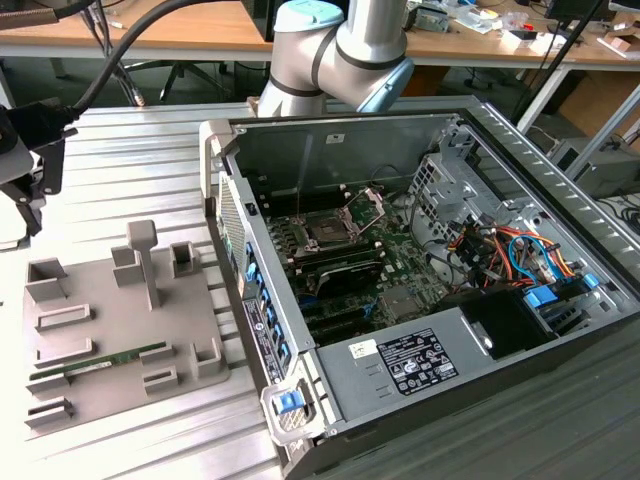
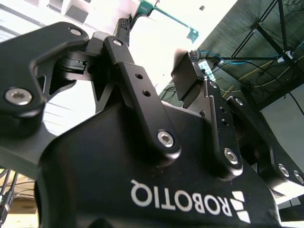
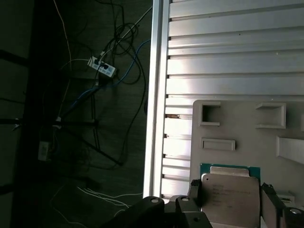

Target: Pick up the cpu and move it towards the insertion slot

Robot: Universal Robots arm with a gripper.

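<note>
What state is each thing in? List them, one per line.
gripper: shut on the cpu
cpu: gripped, held above the tray
insertion slot: empty, bracket hinged open
computer case: open, side panel off
memory stick: standing on edge in the tray's holders

Matt black metal tool (image 2: 156,38) with shiny screws (image 2: 165,138). The chip (image 3: 231,194) has a dull silver metal lid on a green board. Beside the computer case (image 1: 330,150) of grey sheet metal, a matt grey plastic tray (image 1: 100,300) lies on a ribbed, satin-finish metal tabletop (image 1: 130,160).
</note>
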